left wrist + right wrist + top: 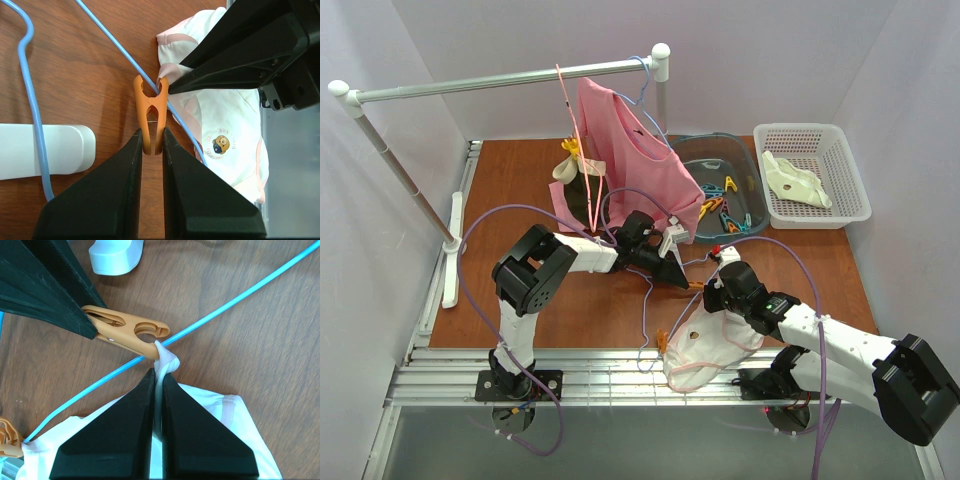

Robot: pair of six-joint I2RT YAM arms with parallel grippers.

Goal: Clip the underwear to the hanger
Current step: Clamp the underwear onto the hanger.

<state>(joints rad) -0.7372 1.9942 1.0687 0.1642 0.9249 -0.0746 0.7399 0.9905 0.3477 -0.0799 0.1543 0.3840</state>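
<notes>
**Clipping step under way**

The left gripper (152, 134), nearly closed, squeezes the tail of an orange clothespin (150, 107) whose mouth straddles the light-blue hanger (107, 35) wire. The right gripper (158, 374), pinched tight, lifts a tuft of the underwear (227, 415) to that mouth. The rest of the garment lies at the desk (590, 310) near edge, right of centre. Another orange peg (7, 440) seems to hold one corner. The next move, I judge, is to seat fabric and wire together, then ease the squeeze. Both arms reach low, meeting mid-desk.
</notes>
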